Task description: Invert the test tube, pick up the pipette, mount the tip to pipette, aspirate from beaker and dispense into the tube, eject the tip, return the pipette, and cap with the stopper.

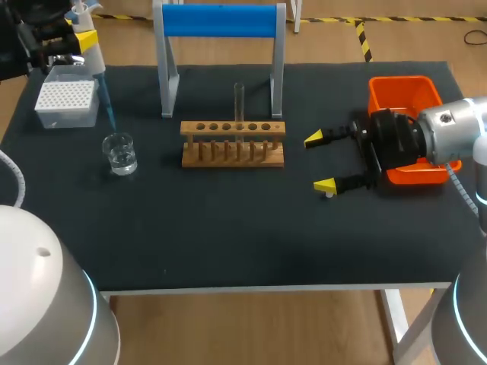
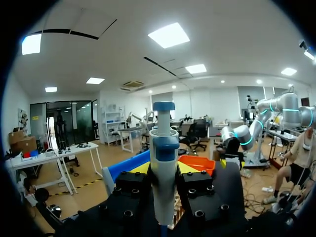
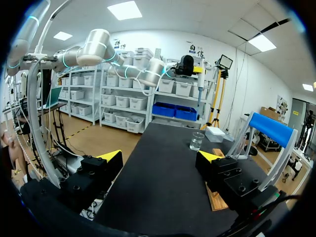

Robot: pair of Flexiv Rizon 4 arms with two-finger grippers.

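Note:
My left gripper [image 2: 164, 170] is shut on the white and blue pipette [image 2: 164, 163], held upright at the table's back left. In the head view the pipette [image 1: 90, 38] carries a blue tip [image 1: 109, 112] that ends just over the glass beaker [image 1: 120, 153] of clear liquid. A clear test tube [image 1: 239, 103] stands in the wooden rack [image 1: 233, 142]. My right gripper [image 1: 323, 161] lies open right of the rack, with nothing between its fingers. A small pale piece [image 1: 329, 195], perhaps the stopper, lies by its nearer fingertip. From the right wrist, the gripper [image 3: 160, 157] faces the beaker [image 3: 197, 141].
A white tip box [image 1: 67, 103] sits at the back left behind the beaker. The blue-barred stand [image 1: 219, 21] rises behind the rack. An orange bin [image 1: 407, 95] lies under my right wrist.

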